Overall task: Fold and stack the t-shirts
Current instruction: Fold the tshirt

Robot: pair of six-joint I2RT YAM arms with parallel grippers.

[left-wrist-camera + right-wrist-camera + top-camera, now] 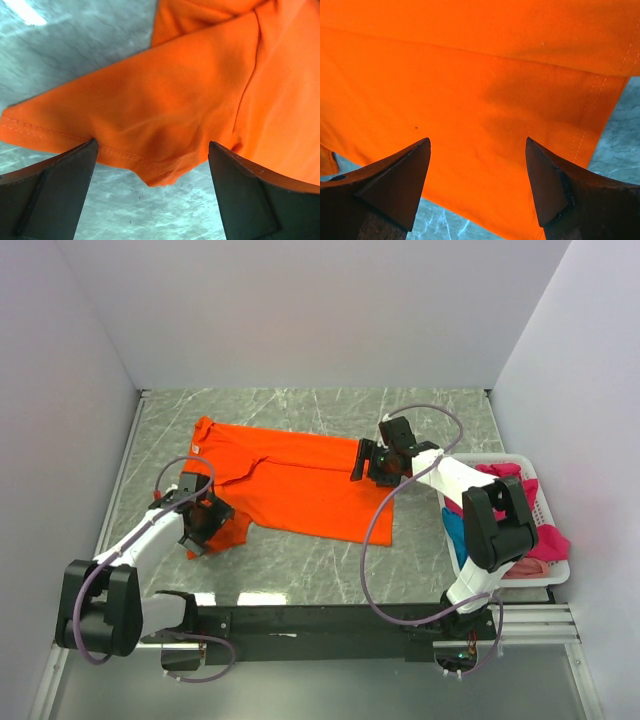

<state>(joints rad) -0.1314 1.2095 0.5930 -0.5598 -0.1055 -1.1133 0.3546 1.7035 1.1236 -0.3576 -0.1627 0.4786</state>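
The bright orange t-shirt (300, 480) lies spread on the grey marbled table, its neck at the far left. My left gripper (200, 525) is open over the near-left sleeve; in the left wrist view the sleeve's hemmed corner (160, 170) lies between the two dark fingers (50, 195), untouched. My right gripper (372, 462) is open over the shirt's right hem edge; in the right wrist view orange cloth (480, 115) fills the gap between its fingers (560, 195). Magenta-pink (545, 540), teal-blue (453, 530) and pale pink shirts lie in the basket.
A white plastic basket (520, 580) stands at the right edge of the table, beside the right arm. Grey walls close in the table on the left, back and right. The arm bases sit on a black rail (330, 625) at the near edge.
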